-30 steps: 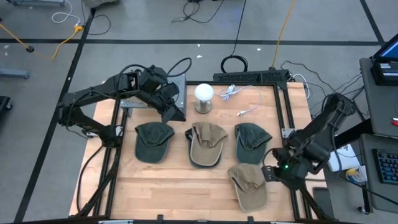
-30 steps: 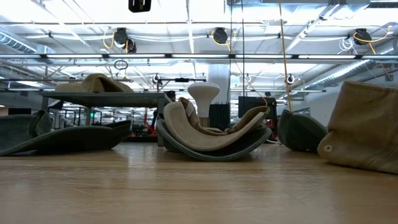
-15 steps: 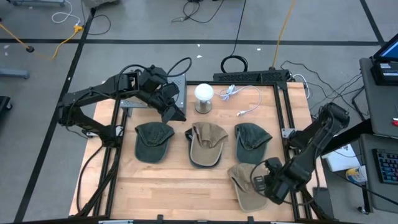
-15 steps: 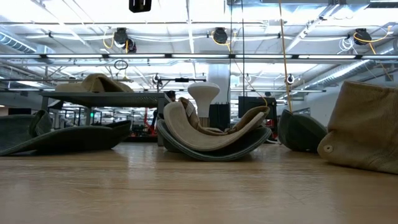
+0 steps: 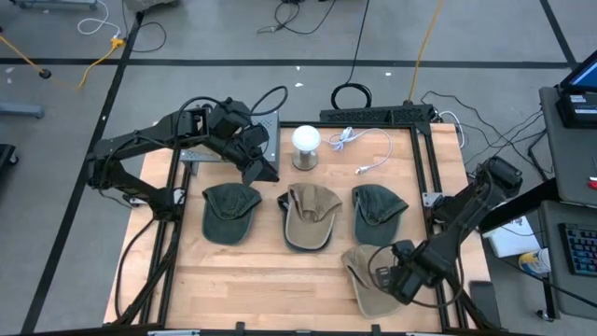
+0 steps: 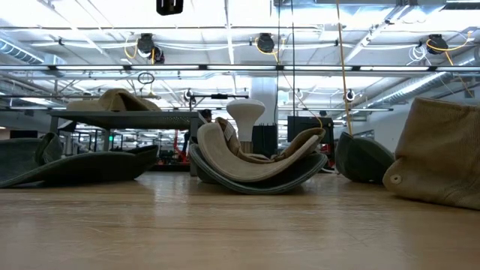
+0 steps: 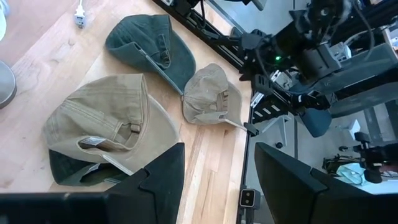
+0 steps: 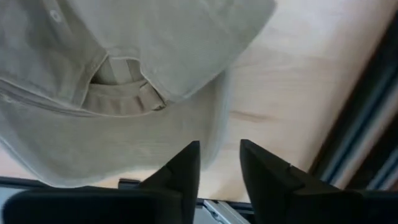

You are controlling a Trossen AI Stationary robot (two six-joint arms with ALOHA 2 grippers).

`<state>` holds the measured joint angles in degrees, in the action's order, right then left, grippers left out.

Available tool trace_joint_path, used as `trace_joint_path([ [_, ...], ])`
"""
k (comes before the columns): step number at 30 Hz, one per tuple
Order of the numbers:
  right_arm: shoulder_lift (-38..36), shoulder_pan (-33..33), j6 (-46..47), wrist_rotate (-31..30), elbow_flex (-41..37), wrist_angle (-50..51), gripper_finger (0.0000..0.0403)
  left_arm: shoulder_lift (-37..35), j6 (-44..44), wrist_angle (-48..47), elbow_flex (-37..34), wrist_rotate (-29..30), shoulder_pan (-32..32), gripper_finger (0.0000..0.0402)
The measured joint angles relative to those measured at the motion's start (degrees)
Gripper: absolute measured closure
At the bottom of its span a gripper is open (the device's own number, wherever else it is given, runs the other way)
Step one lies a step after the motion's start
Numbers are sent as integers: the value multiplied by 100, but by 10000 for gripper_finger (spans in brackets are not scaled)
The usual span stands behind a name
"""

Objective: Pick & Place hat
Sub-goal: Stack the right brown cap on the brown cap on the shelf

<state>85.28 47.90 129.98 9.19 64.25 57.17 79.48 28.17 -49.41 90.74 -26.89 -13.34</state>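
— What do we have on the wooden table (image 5: pixel 280 271)?

— We see five caps. Taking the white lamp (image 5: pixel 306 142) at the table's back edge as our mark: a tan cap (image 5: pixel 310 215) lies just in front of it, stacked on a dark cap whose brim shows beneath. A dark green cap (image 5: pixel 230 211) sits to that stack's left and another green cap (image 5: pixel 377 211) to its right. The loose tan hat (image 5: pixel 372 276) lies farthest from the lamp, toward the front right corner, in front of the right-hand green cap. A white cable (image 5: pixel 371 149) trails just right of the lamp.

— And the right gripper (image 5: pixel 390 273)?

— We find it low at the tan hat's right edge, far from the lamp. In its wrist view the two dark fingers (image 8: pixel 180 168) stand apart with a narrow gap, and the hat's edge (image 8: pixel 124 87) lies right at the fingertips. We cannot tell whether they touch the fabric.

— The left gripper (image 5: pixel 259 163)?

— It waits just left of the lamp, above the table's back left part. Its fingers (image 7: pixel 155 180) are about half open, holding nothing.

— The low view?

— We see the stacked caps (image 6: pixel 255 161) in the middle and the tan hat (image 6: pixel 439 154) at the right.
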Motion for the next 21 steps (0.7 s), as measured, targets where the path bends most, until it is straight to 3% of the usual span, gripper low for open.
trace_joint_path([
  [8, -45, -20, -64, 179, -728, -842, 227, 0, -2, -2, 0, -4, 0, 204],
  [15, -44, -36, -313, 455, -1687, -2875, 233, 0, -64, -6, 0, -8, 0, 204],
  [21, -51, -40, 59, 459, -2539, -4536, 244, 0, -49, -18, 0, -15, 0, 204],
])
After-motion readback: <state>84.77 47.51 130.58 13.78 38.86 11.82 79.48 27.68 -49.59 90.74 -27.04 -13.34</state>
